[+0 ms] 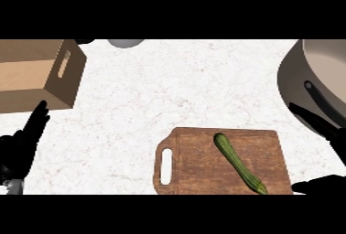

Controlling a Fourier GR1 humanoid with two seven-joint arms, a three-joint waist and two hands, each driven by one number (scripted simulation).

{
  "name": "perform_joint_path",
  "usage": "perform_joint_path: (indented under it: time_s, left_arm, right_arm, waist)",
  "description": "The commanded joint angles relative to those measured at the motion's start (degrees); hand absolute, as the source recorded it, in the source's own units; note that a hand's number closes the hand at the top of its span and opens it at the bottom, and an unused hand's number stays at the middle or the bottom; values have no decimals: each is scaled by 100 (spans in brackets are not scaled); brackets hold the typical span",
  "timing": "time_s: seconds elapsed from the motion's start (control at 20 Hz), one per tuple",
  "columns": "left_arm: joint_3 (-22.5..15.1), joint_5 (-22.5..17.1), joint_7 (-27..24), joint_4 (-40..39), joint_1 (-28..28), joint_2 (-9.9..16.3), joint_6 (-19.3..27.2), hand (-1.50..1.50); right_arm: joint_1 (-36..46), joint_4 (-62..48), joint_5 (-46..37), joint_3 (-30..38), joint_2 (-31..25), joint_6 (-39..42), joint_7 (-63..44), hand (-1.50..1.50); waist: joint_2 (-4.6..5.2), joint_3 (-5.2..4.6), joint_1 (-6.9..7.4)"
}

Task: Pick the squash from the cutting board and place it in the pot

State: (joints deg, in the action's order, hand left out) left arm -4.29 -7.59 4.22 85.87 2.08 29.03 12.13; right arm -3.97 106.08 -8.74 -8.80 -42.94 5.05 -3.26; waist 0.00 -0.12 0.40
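Squash (238, 162) lies untouched on the board (202, 155) at the bench's near edge; the pot (317, 68) sits at the far right corner. Right hand (324, 125) open, empty, near the board; left hand (20, 146) rests open. Reach-and-grasp comes next

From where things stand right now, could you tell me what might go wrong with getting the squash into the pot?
The squash is long and thin and lies diagonally on the cutting board, its tip near the board's front edge; a grasp off its middle may tilt it. The pot sits at the far right, partly out of view, with a dark handle on its outer side that the right hand might knock.
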Motion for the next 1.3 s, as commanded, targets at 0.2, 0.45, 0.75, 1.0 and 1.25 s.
perform_joint_path:
  time_s: [0.2,0.45,0.75,1.0,1.25]
  left_arm:
    - [-127,167,370,230,-246,-77,65,0]
    - [-155,278,306,56,-299,-240,116,0]
    - [181,253,223,-51,-248,-202,-178,0]
    - [213,422,285,33,-208,-418,-223,0]
    - [260,643,239,254,44,-613,-184,0]
  right_arm:
    - [1167,209,-312,-1032,-529,1606,-2170,-150]
    - [2165,131,280,-1649,166,2610,-3793,-150]
    - [2510,-405,92,-1937,1176,2977,-4349,-150]
    - [2319,-791,-639,-2055,1512,3051,-4173,-150]
    - [2515,-1057,-1095,-2142,2022,3168,-4414,-150]
  waist:
    - [17,1,139]
    - [20,-3,147]
    - [3,9,25]
    - [1,13,-14]
    - [-1,12,-8]
